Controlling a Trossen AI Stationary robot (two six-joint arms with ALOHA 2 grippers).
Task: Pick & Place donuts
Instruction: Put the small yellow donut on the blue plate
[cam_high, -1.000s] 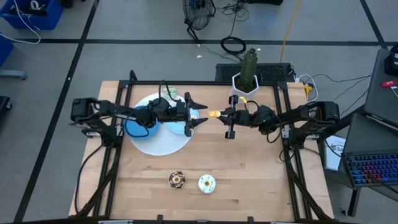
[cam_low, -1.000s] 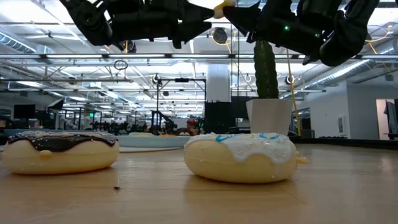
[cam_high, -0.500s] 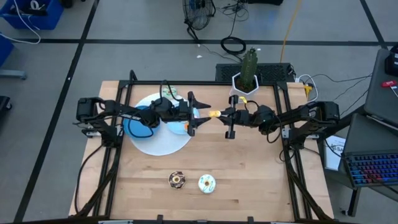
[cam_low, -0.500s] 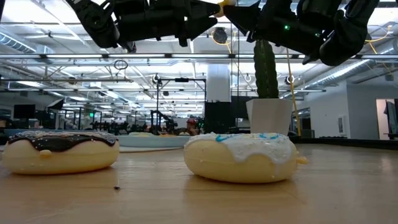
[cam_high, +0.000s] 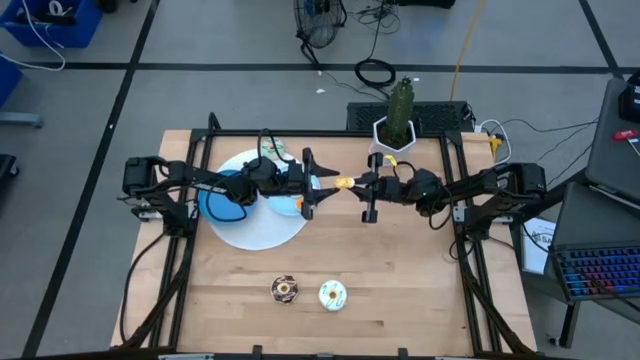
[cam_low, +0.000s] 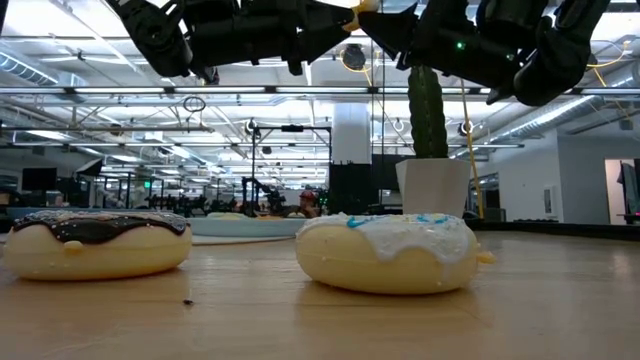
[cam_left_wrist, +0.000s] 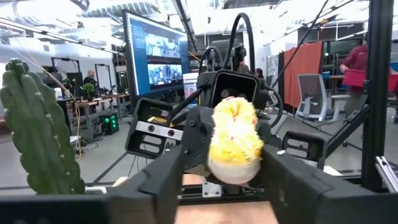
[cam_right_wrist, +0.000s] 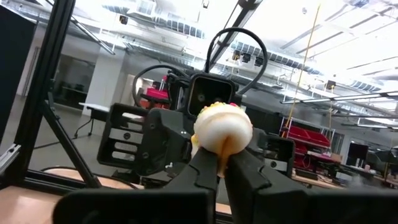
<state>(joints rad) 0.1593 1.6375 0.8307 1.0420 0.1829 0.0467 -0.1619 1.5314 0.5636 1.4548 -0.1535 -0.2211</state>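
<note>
Yellow-iced donut (cam_high: 344, 183) pinched edgewise in my right gripper (cam_high: 350, 184), held mid-air toward my left gripper (cam_high: 322, 185), whose fingers are spread around it, probably for a handover.

Both arms raised, facing — right gripper (cam_high: 349, 184) clamped, left gripper (cam_high: 318, 184) spread.

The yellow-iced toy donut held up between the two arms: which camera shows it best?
The left wrist view: the yellow-iced toy donut fills mid-frame, pinched by the right gripper. The right wrist view shows its pale underside above the closed jaws. The high view gives a small yellow spot; the low view shows just an edge.
</note>
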